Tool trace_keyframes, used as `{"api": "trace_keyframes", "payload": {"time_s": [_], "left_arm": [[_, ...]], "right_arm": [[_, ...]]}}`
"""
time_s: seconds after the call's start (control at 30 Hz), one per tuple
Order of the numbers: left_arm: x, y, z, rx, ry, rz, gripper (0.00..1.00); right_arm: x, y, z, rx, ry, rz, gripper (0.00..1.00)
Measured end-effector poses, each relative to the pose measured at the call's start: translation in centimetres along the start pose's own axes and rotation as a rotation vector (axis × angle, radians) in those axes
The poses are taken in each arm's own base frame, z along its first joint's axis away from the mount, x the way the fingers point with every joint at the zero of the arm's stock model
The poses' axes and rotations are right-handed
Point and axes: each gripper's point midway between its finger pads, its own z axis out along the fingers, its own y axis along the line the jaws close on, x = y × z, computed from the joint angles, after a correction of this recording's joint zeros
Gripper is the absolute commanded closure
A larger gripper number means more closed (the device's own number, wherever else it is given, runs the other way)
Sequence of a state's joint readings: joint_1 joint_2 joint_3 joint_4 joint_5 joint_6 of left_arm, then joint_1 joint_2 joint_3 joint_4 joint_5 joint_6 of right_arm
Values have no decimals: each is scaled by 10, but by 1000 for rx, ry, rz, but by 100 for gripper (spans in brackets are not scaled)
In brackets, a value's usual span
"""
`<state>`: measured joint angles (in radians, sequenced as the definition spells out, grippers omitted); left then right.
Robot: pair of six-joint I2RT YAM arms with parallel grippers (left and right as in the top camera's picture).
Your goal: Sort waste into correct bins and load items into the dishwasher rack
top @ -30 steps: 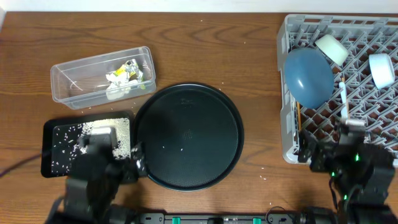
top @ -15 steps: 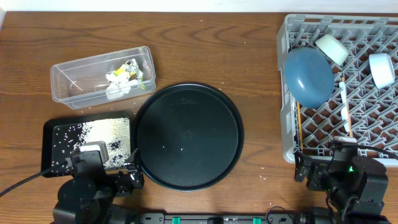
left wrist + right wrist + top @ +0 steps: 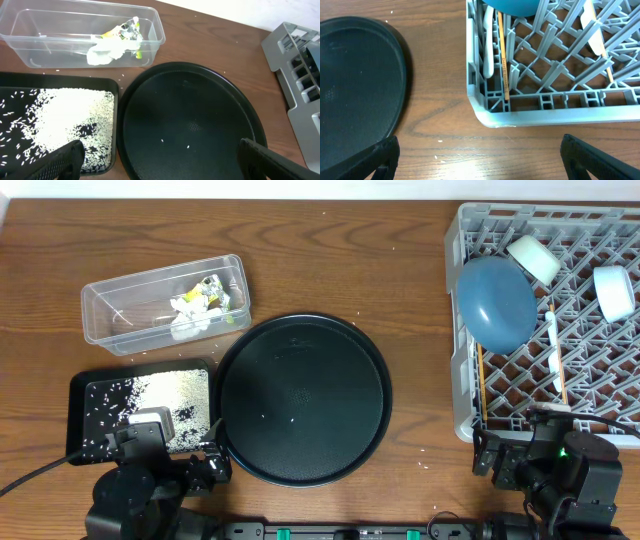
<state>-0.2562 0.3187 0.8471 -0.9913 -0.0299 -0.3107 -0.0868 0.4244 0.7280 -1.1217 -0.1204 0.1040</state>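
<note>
Nearest, high above the front edge of the worktop (image 3: 400, 280): left pincer (image 3: 167, 162), fingers spread wide apart, nothing between them. Right pincer (image 3: 480, 157) likewise agape and empty, just in front of the near wall of the grey rack (image 3: 465, 425).

Just beyond the left pincer: flat black tray (image 3: 78, 392), thick with white rice grains (image 3: 180, 392) toward its right side, thinner scatter toward the left. Just beside its right edge, round black tray (image 3: 300, 400), bare but for a few stray grains.

Over on the right, inside the rack's near-left lane, a chopstick (image 3: 503, 60) laid lengthwise along the wall. Further right, a second chopstick (image 3: 606, 65) close beside the white spoon (image 3: 552, 350), across the pegs.

Farther back, clear tub (image 3: 100, 315) behind the flat tray, well apart from the rack, with a crumpled white napkin (image 3: 188, 322) and a yellow-green wrapper (image 3: 212, 288) toward its right end. In the rack's left part, dark blue bowl (image 3: 497, 302), tipped on edge among the pegs.

Farthest: a tilted pale vessel (image 3: 532, 258) just behind the bowl, and another pale vessel (image 3: 613, 292) by the right wall. Cannot tell which is cup and which is bowl.
</note>
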Motion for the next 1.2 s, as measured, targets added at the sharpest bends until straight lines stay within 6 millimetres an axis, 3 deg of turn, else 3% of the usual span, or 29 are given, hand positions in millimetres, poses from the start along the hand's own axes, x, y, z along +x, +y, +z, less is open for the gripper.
{"api": "trace_keyframes", "payload": {"time_s": [0.2,0.4,0.73,1.03,1.2], "left_arm": [[0,0,0,0,0,0,2],[0,0,0,-1,1,0,2],[1,0,1,-1,2,0,2],[1,0,1,-1,4,1,2],[1,0,1,-1,3,0,2]], "right_arm": [[-4,2,-11,-8,-84,-11,1],[-25,5,-25,-28,-307,-50,1],[-47,6,1,-59,-568,-99,1],[-84,11,10,-88,-838,-148,1],[-87,10,20,-89,-941,-175,1]]}}
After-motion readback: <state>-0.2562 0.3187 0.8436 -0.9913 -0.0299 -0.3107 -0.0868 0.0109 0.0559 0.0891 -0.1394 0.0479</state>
